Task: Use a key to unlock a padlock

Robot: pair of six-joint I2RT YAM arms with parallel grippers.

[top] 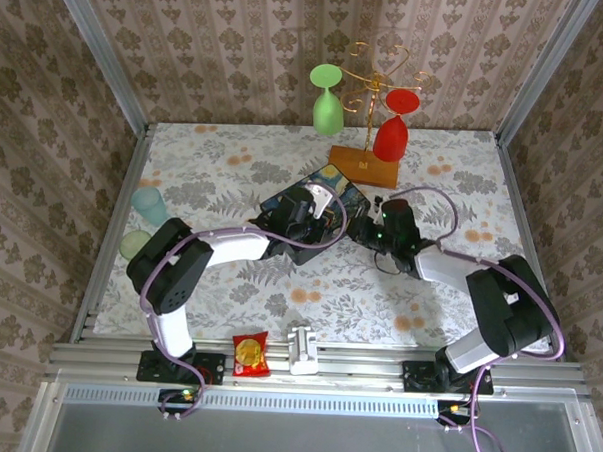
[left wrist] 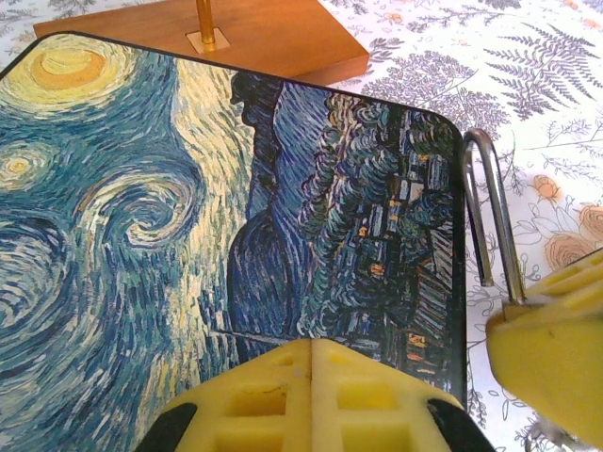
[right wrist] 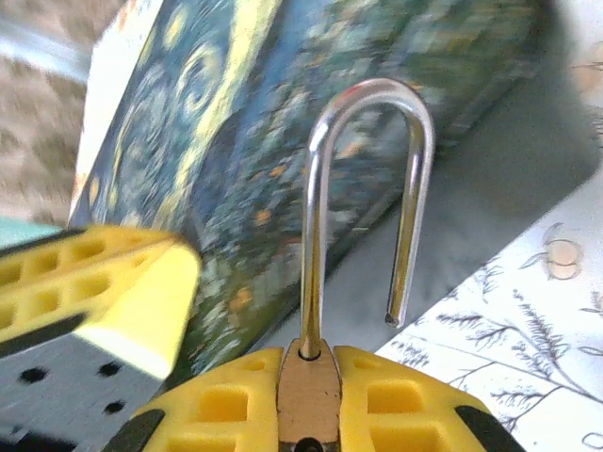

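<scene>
Over the tabletop [top: 234, 163], at the right edge of the one painted box [left wrist: 188, 188]: one padlock [right wrist: 308, 395], grasped by its brass body in the right pincer [right wrist: 309, 375], silver shackle [right wrist: 367, 104] upright with one leg free. Just beside, the left pincer [left wrist: 311, 363], clenched, fingers pressed together above the box lid. Farther back, one gold stand [top: 368, 109] with one green glass [top: 328, 109] and one red glass [top: 391, 138]; at left two cups [top: 149, 203]; at the near edge one snack packet [top: 250, 353] and one white clip [top: 303, 349].
</scene>
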